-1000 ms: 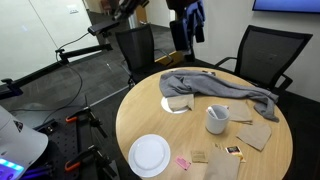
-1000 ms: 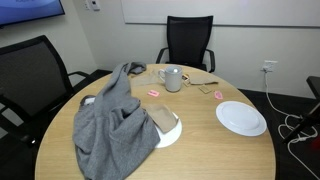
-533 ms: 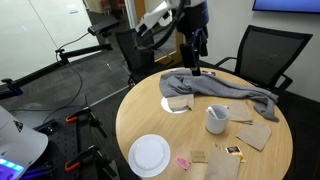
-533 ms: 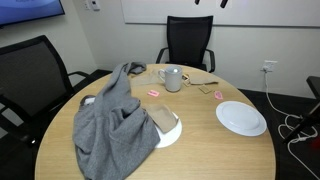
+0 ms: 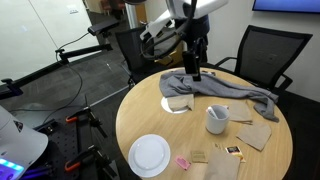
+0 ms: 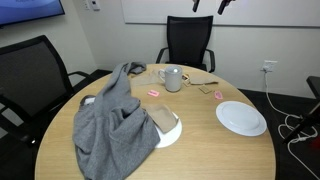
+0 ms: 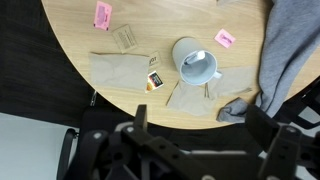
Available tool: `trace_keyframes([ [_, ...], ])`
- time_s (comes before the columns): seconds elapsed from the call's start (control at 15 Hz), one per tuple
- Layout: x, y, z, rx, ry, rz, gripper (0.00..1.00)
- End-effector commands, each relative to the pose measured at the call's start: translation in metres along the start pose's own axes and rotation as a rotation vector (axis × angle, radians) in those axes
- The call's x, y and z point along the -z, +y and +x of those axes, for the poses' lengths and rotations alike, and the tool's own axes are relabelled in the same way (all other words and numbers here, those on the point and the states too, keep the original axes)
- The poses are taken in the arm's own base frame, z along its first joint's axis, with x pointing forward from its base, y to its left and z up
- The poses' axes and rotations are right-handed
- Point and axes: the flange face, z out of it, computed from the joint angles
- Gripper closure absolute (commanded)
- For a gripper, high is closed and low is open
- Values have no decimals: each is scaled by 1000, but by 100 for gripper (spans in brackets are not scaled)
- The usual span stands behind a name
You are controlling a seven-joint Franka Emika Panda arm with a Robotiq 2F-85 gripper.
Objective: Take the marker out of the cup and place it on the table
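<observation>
Gripper (image 5: 193,72) hangs above one edge of the round tabletop (image 5: 140,118), on the cup's side, with the grey cloth off to the right in the wrist view. In the wrist view we see the fingers (image 7: 140,118) spread apart with nothing between them.

The white cup stands upright on the tabletop near the edge, its handle visible in the wrist view (image 7: 195,62). It sits just beside the tan paper napkins (image 7: 120,72). We can make out the white marker inside the cup in the wrist view.

A small orange-and-black packet (image 7: 155,80) lies beside a napkin near the cup. We see one pink packet (image 7: 102,14) and another pink packet (image 7: 225,38) farther in on the tabletop. A flat white plate (image 5: 150,155) lies bare, well apart from the cup. The cloth's crumpled end touches a second plate (image 6: 170,130) with a brown item on it. Black office chairs (image 6: 188,45) stand around the table.
</observation>
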Motion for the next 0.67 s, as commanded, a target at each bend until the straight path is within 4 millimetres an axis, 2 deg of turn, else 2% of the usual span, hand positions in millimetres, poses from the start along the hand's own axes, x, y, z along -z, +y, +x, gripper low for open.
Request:
trace_keyframes([
  [0.0, 0, 0, 1, 1, 0, 1, 0],
  [0.13, 0, 0, 1, 1, 0, 0, 0],
  [0.6, -22, -4, 16, -53, -16, -15, 0],
])
